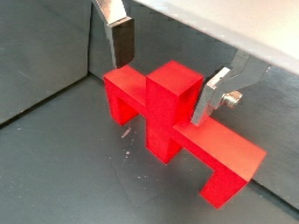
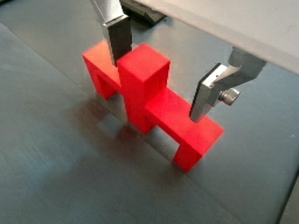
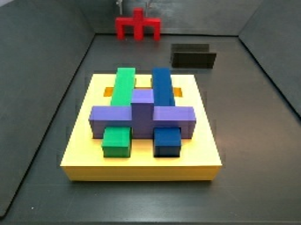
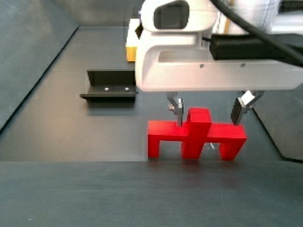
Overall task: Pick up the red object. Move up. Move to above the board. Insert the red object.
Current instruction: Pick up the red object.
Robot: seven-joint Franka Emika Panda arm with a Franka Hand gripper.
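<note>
Red object [image 4: 197, 140] on dark floor, far from board [image 3: 141, 154]. Gripper [image 2: 162, 73] spread wide, astride central post, untouched. Risk: off-centre closing, skewing piece, later jamming at slot.

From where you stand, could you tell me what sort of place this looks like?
Probably a robot test cell, not a home: dark grey walled floor, a yellow slotted board, and an open gripper straddling the red object.
</note>
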